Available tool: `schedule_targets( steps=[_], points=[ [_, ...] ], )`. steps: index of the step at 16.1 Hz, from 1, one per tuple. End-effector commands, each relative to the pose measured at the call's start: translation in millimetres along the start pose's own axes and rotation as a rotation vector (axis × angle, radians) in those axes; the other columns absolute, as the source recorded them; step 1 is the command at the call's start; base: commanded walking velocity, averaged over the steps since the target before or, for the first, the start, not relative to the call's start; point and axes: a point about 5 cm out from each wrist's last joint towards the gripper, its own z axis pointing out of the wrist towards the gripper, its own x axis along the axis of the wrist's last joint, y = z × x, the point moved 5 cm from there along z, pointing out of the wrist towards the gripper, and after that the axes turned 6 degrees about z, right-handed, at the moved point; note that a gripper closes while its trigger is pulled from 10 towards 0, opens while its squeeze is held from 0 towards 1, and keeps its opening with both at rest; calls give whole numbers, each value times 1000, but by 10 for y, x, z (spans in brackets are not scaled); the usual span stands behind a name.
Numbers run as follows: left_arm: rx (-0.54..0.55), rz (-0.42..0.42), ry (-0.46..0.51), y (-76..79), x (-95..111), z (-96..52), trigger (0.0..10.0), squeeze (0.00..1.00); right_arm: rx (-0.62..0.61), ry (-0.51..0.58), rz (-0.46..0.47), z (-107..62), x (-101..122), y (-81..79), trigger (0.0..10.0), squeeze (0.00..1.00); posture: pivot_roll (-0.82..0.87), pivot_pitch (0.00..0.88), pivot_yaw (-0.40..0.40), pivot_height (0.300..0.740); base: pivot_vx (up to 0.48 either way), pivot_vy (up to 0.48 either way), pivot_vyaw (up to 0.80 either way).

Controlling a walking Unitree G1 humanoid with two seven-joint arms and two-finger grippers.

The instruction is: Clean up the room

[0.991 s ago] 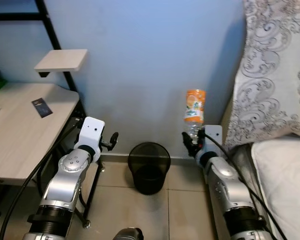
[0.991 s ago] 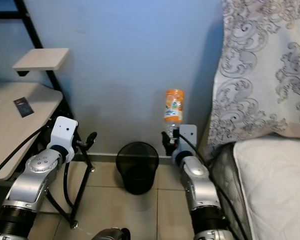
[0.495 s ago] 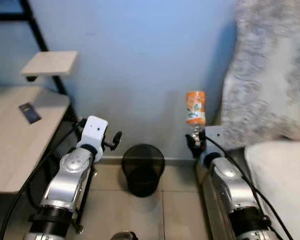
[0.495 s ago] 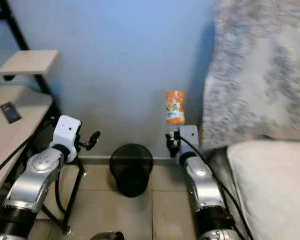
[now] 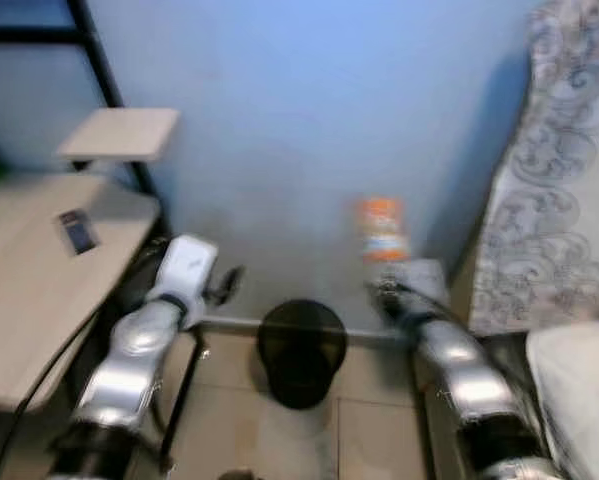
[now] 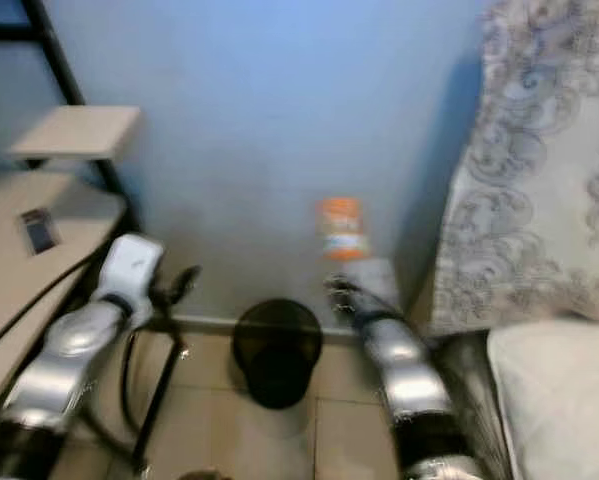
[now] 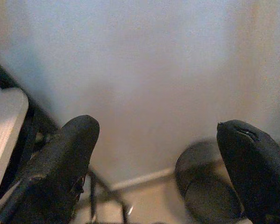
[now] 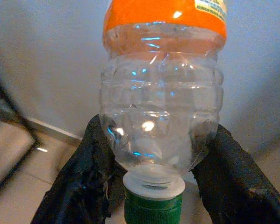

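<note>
No text can be read anywhere. The plastic bottle (image 8: pixel 161 88) carries an orange label (image 8: pixel 164 16) with a small patch of fine print at its edge, yet the letters are too tiny and cut off to make out. In the blurred head views the same label is just an orange and white band. A small dark card (image 5: pixel 76 231) lies on the bench (image 5: pixel 29 290), and its face shows no legible marking.
</note>
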Motion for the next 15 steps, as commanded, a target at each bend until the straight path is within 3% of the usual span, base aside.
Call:
schedule_targets(
  steps=[1,15],
  points=[
    [-19,8,39,62,128,20,10000,0,-39,1,-12,-38,-8,176,10000,0,65,0,25,740,262,0,0],
    [-20,-20,39,56,138,32,10000,0,-13,-2,-67,11,44,153,10000,0,65,0,22,740,264,0,0]
  ],
)
